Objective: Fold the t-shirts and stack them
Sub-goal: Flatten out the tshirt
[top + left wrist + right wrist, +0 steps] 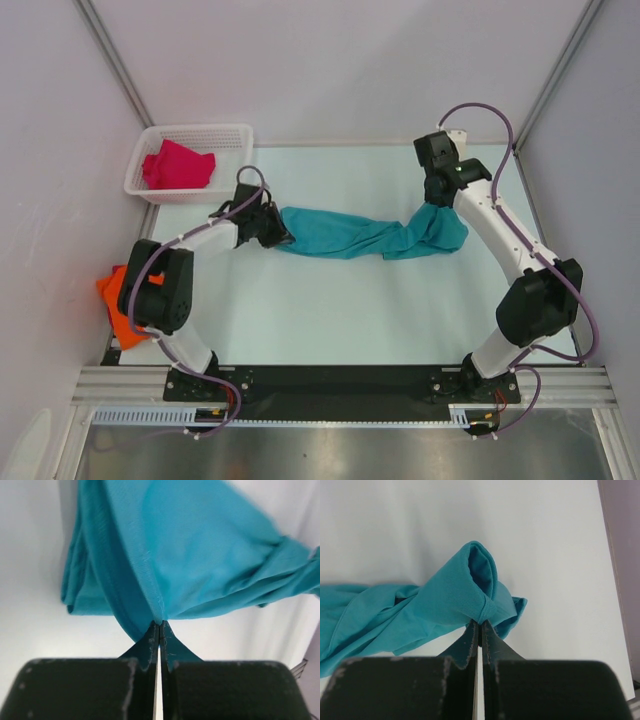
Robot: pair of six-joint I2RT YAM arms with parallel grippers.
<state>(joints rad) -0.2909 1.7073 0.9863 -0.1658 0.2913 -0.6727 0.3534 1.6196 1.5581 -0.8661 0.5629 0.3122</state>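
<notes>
Surface: pale flat tabletop (330, 310), 3 items on it. Far-left corner: white plastic lattice basket (195, 130). Middle: teal-blue cloth t-shirt (350, 235), bunched lengthwise, stretched left to right. Left edge: bright orange cloth t-shirt (115, 300), partly hidden.

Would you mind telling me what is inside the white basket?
A bunched magenta shirt lies in the basket; anything under the shirt is hidden.

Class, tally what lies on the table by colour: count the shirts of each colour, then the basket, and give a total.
teal shirt: 1
magenta shirt: 1
orange shirt: 1
white basket: 1
Total: 4
</notes>
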